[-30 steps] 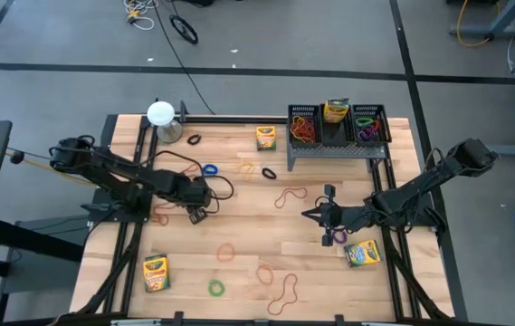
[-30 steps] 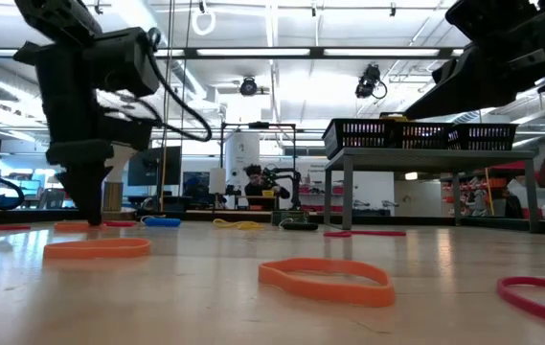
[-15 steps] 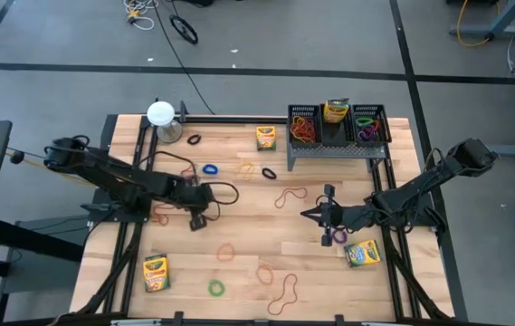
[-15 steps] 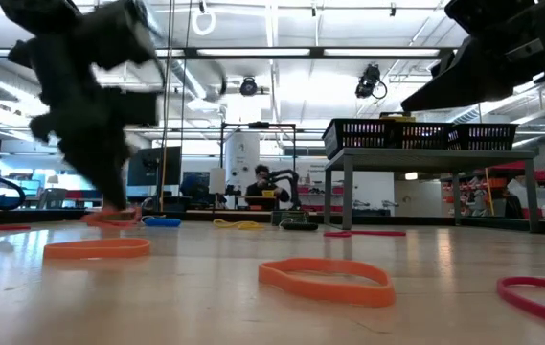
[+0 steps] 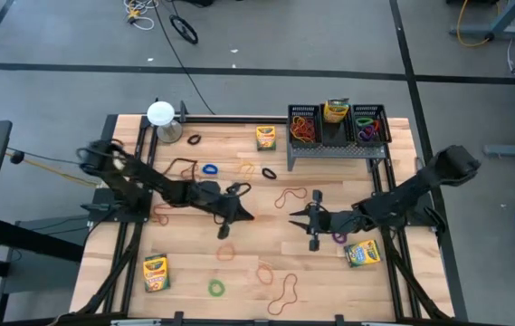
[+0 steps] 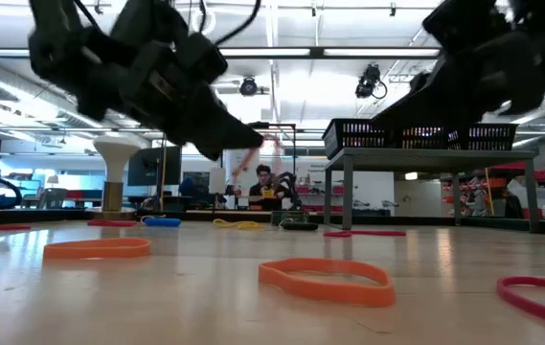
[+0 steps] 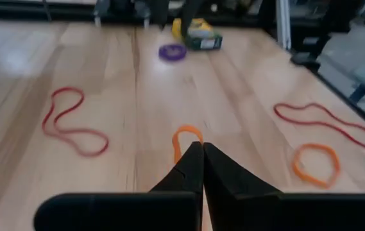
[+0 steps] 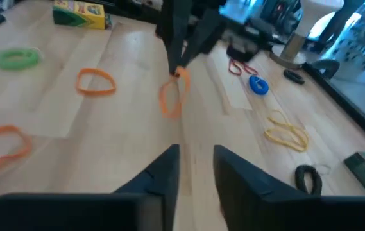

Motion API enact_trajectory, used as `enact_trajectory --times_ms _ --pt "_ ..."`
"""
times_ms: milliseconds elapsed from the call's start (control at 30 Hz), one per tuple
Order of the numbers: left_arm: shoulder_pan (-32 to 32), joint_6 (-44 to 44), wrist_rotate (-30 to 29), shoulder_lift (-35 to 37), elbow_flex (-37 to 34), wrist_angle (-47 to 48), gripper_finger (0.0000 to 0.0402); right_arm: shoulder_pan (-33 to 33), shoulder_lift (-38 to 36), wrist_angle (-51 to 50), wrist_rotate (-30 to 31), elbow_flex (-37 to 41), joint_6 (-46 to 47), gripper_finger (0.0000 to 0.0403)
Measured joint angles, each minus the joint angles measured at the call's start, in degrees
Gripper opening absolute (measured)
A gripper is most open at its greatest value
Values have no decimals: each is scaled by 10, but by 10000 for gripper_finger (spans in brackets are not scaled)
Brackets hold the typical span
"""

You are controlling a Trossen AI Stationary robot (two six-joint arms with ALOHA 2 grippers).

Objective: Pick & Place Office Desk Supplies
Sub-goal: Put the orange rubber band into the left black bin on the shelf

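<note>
Two dark, matte black jointed arms; black cables loop along the left arm (image 5: pixel 139 181); tapered black jaws.

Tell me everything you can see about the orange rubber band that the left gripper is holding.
The orange rubber band is a thin, floppy loop of rubbery material, pinched at its top by the shut left gripper and hanging below the fingertips as a stretched oval. It appears lifted off the wooden table, near the table's middle. In the left wrist view it shows as an orange loop just past the closed fingertips. Only those fingers seem to touch it.
</note>
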State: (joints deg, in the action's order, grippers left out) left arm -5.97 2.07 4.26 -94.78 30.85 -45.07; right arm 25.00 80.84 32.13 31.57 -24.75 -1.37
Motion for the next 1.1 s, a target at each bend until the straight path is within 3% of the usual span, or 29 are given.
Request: enact_trajectory --times_ms 333,533,767,933,1100 --pt "20 -7 56 -167 0 -270 4 -36 142 203 -6 0 -84 183" --pt "20 -5 60 -177 1 -288 4 -76 201 231 -76 -19 -83 187" --pt "18 0 59 -177 1 -293 4 -101 279 238 -82 -93 -87 185" --pt "18 -2 59 -177 1 -287 4 -112 307 238 -78 -128 -90 146" --pt "18 -5 47 -177 1 -285 15 -107 302 236 -23 -123 -112 47"
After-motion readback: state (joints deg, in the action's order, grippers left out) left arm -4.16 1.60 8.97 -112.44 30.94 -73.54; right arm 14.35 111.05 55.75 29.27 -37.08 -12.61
